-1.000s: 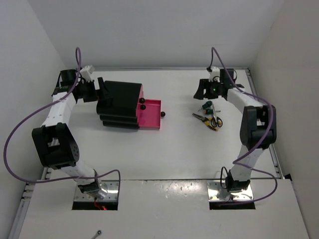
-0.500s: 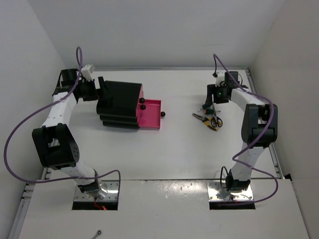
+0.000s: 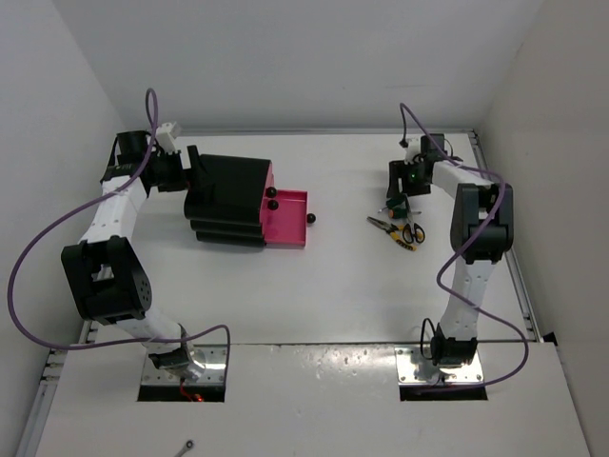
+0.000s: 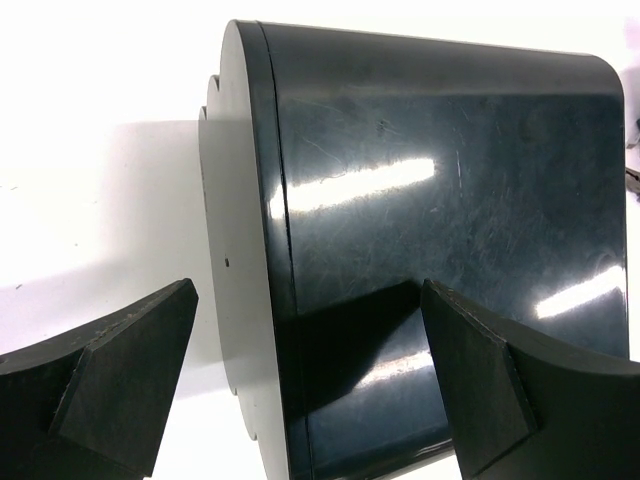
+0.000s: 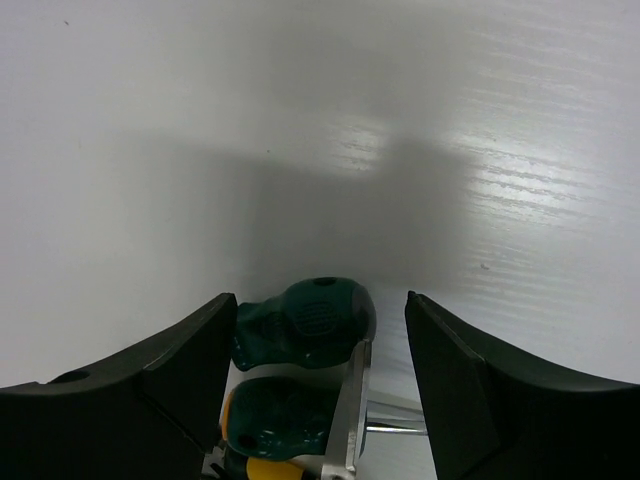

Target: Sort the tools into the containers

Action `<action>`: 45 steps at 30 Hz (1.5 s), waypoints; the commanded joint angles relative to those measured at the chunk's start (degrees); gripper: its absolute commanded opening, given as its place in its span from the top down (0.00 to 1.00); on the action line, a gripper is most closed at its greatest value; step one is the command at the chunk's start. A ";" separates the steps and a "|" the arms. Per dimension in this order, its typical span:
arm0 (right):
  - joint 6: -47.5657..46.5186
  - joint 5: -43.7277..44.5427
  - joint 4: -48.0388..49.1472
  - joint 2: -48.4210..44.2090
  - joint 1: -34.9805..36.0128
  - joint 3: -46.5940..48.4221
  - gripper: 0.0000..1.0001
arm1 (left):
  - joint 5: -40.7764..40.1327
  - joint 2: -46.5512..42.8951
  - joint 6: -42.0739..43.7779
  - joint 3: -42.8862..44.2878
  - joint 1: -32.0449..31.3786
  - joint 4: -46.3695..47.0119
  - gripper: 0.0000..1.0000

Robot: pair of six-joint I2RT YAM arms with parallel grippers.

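Seen from above, the black cabinet (image 3: pixel 228 195) stands on the white table (image 3: pixel 343 286) in the left half of the frame. One pink drawer (image 3: pixel 287 221) is pulled out of it toward the right, with a round black knob (image 3: pixel 312 222) on its front. Two more knobs sit just above, at the face of the cabinet, on fronts that are pushed in.

The left gripper (image 3: pixel 187 174) is at the back side of the cabinet, in the upper left of the frame. In its wrist camera the two fingers (image 4: pixel 110 390) are spread wide, and the rear edge of the cabinet lies between them. Whether they touch the cabinet I cannot tell.

The tools lie together in the right half of the top view, well apart from the cabinet. The screwdriver (image 3: pixel 400 204) with the green handle is the upper one. The pliers (image 3: pixel 384 226) with yellow handles and the scissors (image 3: pixel 414 232) with black handles lie just below it, close to each other.

The right gripper (image 3: pixel 396 188) is low over the screwdriver. In its wrist camera the fingers (image 5: pixel 150 385) stand apart, and the green handle sits between them, closer to the finger at the left of the frame. They are not closed on it. Under the handle, at the bottom edge, I see a metal shaft, another green part and a little yellow, but I cannot tell which tool these belong to.
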 commanded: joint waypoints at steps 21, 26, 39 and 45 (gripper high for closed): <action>0.79 -2.35 -1.64 0.67 2.08 1.20 0.44 | -5.76 0.82 2.49 -1.83 -0.87 -0.66 0.00; 1.31 -2.87 -1.64 1.91 3.66 3.31 0.56 | -5.76 0.82 2.49 -1.83 -0.87 -0.66 0.00; 9.65 -13.75 3.98 -3.01 6.48 4.99 0.78 | -5.76 0.82 1.96 -2.36 -0.87 -0.14 0.00; 18.97 -21.15 11.01 -7.67 11.57 2.18 0.80 | -5.76 0.82 1.96 -3.41 -0.87 0.39 0.00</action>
